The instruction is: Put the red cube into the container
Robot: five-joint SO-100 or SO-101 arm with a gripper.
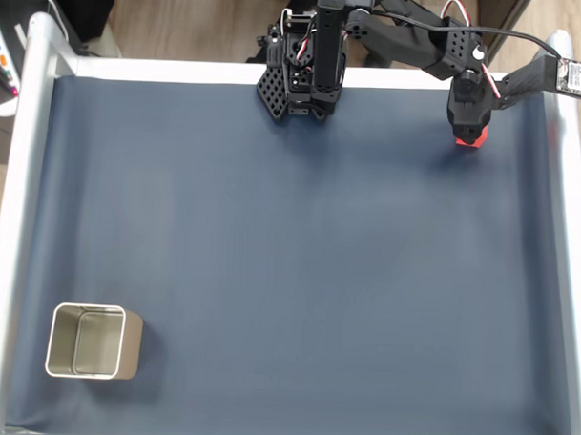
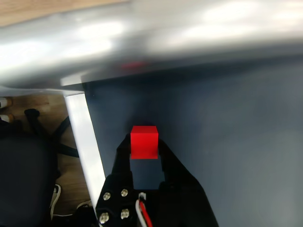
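Note:
The red cube [image 2: 144, 141] sits between my gripper's two black fingertips in the wrist view, and my gripper [image 2: 144, 147] is shut on it. In the fixed view my gripper [image 1: 471, 134] points down at the far right corner of the dark blue mat, with the red cube [image 1: 472, 142] showing just under it. I cannot tell whether the cube touches the mat. The container [image 1: 131, 347], a small square metal tin with a greyish inside, stands upright and open in the near left corner, far from my gripper.
A silver frame [image 1: 19, 218] borders the mat [image 1: 288, 275] on the left, far and right sides. The arm's black base [image 1: 300, 79] sits at the far edge, centre. The frame's corner [image 2: 85, 137] lies close to my gripper in the wrist view.

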